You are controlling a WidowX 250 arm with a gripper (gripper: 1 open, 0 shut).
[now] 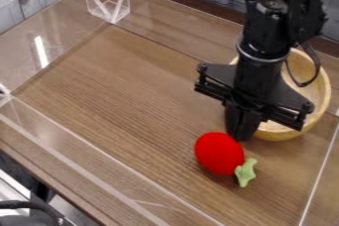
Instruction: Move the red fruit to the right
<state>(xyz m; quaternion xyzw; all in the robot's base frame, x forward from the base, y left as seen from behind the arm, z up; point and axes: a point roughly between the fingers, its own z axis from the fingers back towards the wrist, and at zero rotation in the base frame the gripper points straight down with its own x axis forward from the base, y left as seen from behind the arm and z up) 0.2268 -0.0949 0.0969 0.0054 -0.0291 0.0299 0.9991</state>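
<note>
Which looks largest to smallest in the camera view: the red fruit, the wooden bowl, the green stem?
1. wooden bowl, though the arm partly hides it
2. red fruit
3. green stem

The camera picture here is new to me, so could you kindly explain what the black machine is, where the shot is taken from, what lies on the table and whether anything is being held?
The black machine is a robot arm; its grasping tip, the end effector, points straight down with its jaws shut. There is just one picture, taken from a camera off to the side and above, looking down at an angle. The wooden table has clear plastic walls around it. On it lie a red fruit with a green leaf and, behind the arm and partly hidden, a light wooden bowl. Nothing is held: the end effector stands right behind the fruit, its tip just above it in the picture; whether they touch is unclear.
</note>
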